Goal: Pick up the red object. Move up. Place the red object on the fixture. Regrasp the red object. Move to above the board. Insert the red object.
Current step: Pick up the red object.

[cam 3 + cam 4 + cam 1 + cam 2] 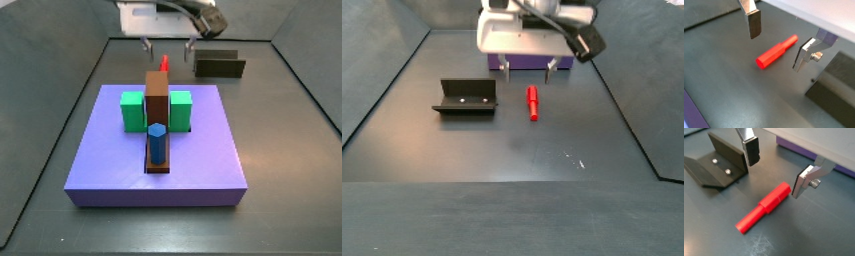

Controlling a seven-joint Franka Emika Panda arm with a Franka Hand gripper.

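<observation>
Wrist views: gripper was wide open and empty, red object lying flat on the floor under the gap, a bit off-centre; I'd centre over the thick part, then drop straight down; side view: red object was just beside the fixture, gripper above.

A dark grey matte floor fills the enclosure, scuffed with faint pale scratches. Sloping grey walls rise on each side, meeting the floor in straight seams. In a side view the far wall is a lighter, mottled grey. The light is even, with soft shadows.
</observation>
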